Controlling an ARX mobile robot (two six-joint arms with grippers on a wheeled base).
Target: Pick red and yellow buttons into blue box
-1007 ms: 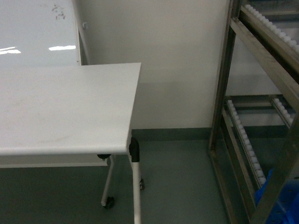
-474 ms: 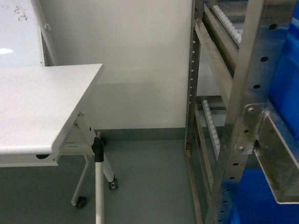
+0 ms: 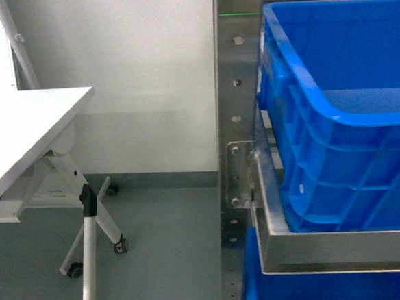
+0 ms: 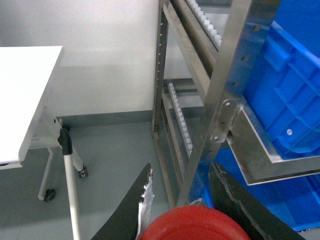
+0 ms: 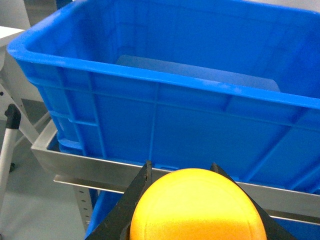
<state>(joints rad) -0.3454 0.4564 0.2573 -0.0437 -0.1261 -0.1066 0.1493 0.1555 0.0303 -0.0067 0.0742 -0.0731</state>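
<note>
The red button [image 4: 196, 224] fills the bottom of the left wrist view, and my left gripper [image 4: 182, 172] is shut on it, with a black finger on each side. My right gripper [image 5: 181, 166] is shut on the yellow button [image 5: 196, 207], whose domed cap hides its body. The blue box [image 5: 165, 115] sits right in front of the right gripper, its rim higher than the cap. In the head view the blue box [image 3: 338, 161] rests on a steel rack shelf at right. From the left wrist, the blue box [image 4: 285, 100] lies up and to the right. Neither gripper shows in the head view.
A steel rack post [image 3: 239, 120] stands left of the box, with a shelf frame [image 5: 90, 167] under it. Another blue crate [image 3: 319, 289] sits on the level below. A white folding table [image 3: 20, 135] on castors stands at left over grey floor [image 3: 166, 248].
The head view has swung right toward the rack. The table has slid to the left edge, and the blue box now fills the right side.
</note>
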